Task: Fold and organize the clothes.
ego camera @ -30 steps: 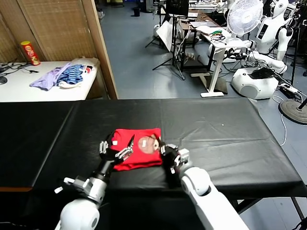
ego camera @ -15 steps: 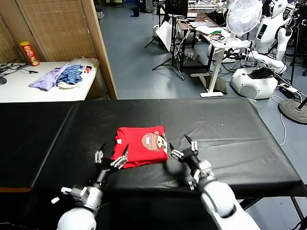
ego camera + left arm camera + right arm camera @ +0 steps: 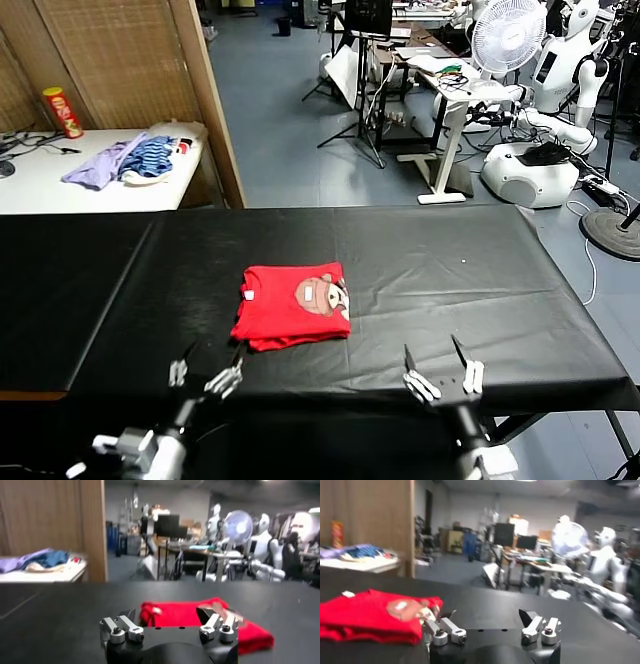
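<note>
The clothes, a red T-shirt (image 3: 292, 305) with a brown-and-white print (image 3: 320, 295) facing up, lie folded into a small rectangle on the black table (image 3: 450, 290). A white neck label (image 3: 248, 293) shows at its left edge. My left gripper (image 3: 207, 368) hovers open at the table's near edge, below the shirt's left corner, holding nothing. My right gripper (image 3: 440, 370) is open and empty at the near edge, well right of the shirt. The left wrist view has the shirt (image 3: 190, 616) straight beyond the open left gripper (image 3: 169, 619). In the right wrist view the shirt (image 3: 370, 615) lies off to one side of the open right gripper (image 3: 487, 620).
A white side table (image 3: 90, 185) at the back left carries a lilac garment (image 3: 100, 160), a blue-striped garment (image 3: 152, 155) and a red can (image 3: 63, 110). A wooden screen (image 3: 130, 60) stands behind it. A fan (image 3: 510, 35) and other robots (image 3: 565, 60) stand across the floor, back right.
Both grippers have drawn back from the shirt to the table's near edge. The right gripper opened and let go of the shirt's right side. The shirt now lies flat, untouched.
</note>
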You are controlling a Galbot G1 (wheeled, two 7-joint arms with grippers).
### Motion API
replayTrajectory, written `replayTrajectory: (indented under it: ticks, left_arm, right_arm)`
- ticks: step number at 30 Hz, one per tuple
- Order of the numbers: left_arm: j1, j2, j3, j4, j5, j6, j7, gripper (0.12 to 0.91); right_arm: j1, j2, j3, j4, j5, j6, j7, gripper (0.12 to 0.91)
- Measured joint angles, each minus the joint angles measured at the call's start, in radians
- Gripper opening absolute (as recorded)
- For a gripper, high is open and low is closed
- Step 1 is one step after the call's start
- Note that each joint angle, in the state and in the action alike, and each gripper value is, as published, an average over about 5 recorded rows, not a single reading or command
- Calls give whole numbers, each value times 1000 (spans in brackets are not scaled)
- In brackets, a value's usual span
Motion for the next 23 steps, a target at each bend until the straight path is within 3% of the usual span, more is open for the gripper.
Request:
replayTrajectory:
  ticks: [5,11,23]
  left_arm:
    - [124,2,-70,-50,-25,46,-8,798]
    - [232,1,-143,-103,-55,98,-29,798]
    - [269,1,-198,-150,-69,149,-20,798]
  right_arm:
    - [-113,-6,-9,60,0,-68,57,798]
    - [-178,-8,-18,108,68,-181,104,798]
    - [-199,-7,-17,130,93,-234,109,798]
